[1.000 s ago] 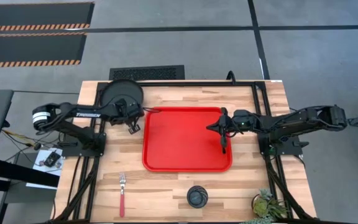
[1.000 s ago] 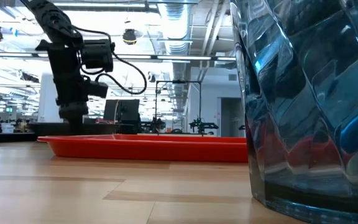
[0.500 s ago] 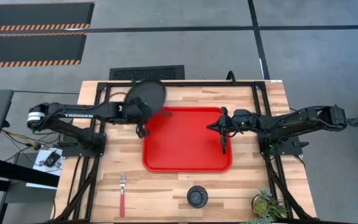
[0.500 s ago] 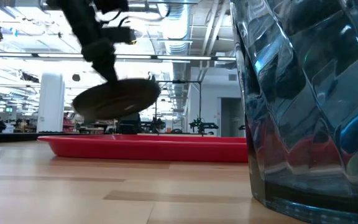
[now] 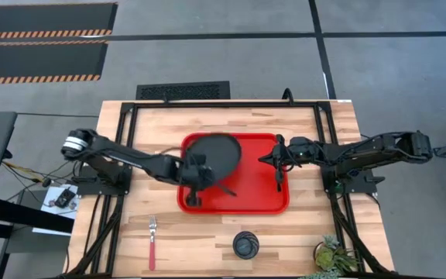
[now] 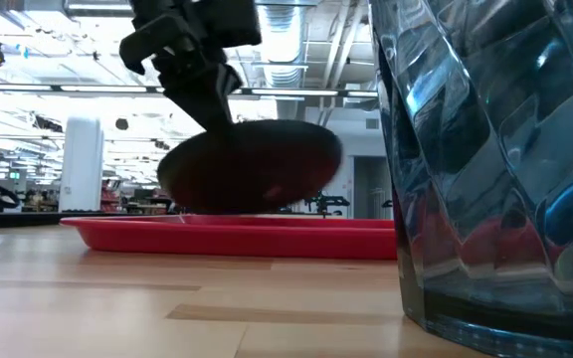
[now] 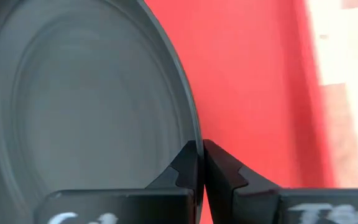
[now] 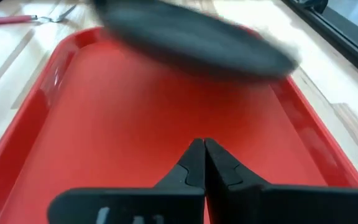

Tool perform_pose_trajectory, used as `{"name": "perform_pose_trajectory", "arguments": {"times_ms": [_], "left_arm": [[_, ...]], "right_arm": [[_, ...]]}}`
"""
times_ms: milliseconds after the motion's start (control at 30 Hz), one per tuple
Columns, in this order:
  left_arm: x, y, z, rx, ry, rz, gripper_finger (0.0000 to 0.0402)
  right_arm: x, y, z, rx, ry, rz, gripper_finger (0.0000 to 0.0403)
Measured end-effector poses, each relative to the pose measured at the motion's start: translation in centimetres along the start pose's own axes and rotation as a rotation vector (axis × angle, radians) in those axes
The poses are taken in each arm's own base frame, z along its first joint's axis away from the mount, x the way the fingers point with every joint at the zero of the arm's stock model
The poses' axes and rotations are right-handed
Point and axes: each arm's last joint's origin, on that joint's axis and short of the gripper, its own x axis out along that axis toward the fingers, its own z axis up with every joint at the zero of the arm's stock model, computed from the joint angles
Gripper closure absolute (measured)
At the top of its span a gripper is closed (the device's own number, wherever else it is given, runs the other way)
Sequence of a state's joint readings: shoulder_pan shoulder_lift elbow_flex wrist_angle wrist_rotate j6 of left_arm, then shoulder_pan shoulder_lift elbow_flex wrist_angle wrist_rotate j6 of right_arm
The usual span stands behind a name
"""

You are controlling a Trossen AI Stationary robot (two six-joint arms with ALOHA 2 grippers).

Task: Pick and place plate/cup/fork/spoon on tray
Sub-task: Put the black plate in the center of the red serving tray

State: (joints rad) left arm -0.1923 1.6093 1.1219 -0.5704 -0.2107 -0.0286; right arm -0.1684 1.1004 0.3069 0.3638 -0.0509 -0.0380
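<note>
A pale wooden counter [image 5: 231, 232] stands on a grey floor, and the low view looks across it into a long lit hall.

The left gripper [image 7: 199, 163] has its jaws pressed together on the rim of the plate [image 5: 211, 154], so the disc spreads away from the jaws rather than lying under them. In the high view the left gripper [image 5: 196, 172] sits over the tray's near-left part, and the plate extends from it toward the tray's far-left corner. The low view shows the plate [image 6: 252, 167] clear of the tray [image 6: 237, 237], hanging above the red floor and tipped a little, not yet resting. Being round, the plate has no long axis; what counts is its face, which looks close to level but slanted. My judgement is that the coming move turns on this gap: the plate must go straight down onto the tray [image 5: 238, 190] and flatten before the jaws let go.

The right gripper [image 8: 204, 163] has its jaws closed, with nothing visible between them in its own view. In the high view the right gripper [image 5: 279, 161] waits over the tray's right edge, well apart from the plate, and a slim dark piece hangs below it; I cannot tell what that is.

The fork [image 5: 152, 240] lies on the counter near the front left, its long axis running front to back, tines toward the tray side. The cup [image 5: 245, 245] stands in front of the tray. The left arm is nearer the fork.
</note>
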Motion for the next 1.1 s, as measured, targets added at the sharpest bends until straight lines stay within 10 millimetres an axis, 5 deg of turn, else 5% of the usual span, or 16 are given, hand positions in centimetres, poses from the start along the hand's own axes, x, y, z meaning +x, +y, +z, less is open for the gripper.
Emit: {"name": "perform_pose_trajectory", "arguments": {"times_ms": [300, 867, 1100], "left_arm": [[2.8, -2.2, 2.9, 0.060, 0.032, -0.036, 0.0401], [6.4, -2.9, 2.5, 0.055, 0.099, -0.053, 0.0401], [6.5, -2.8, 2.5, 0.022, 0.108, -0.039, 0.0401]], "right_arm": [[0.0, 0.1, 0.0, -0.002, -0.003, 0.005, 0.0392], [0.0, 0.1, 0.2, -0.021, -0.015, 0.009, 0.0391], [0.0, 0.3, 0.2, -0.029, -0.019, 0.016, 0.0390]]}}
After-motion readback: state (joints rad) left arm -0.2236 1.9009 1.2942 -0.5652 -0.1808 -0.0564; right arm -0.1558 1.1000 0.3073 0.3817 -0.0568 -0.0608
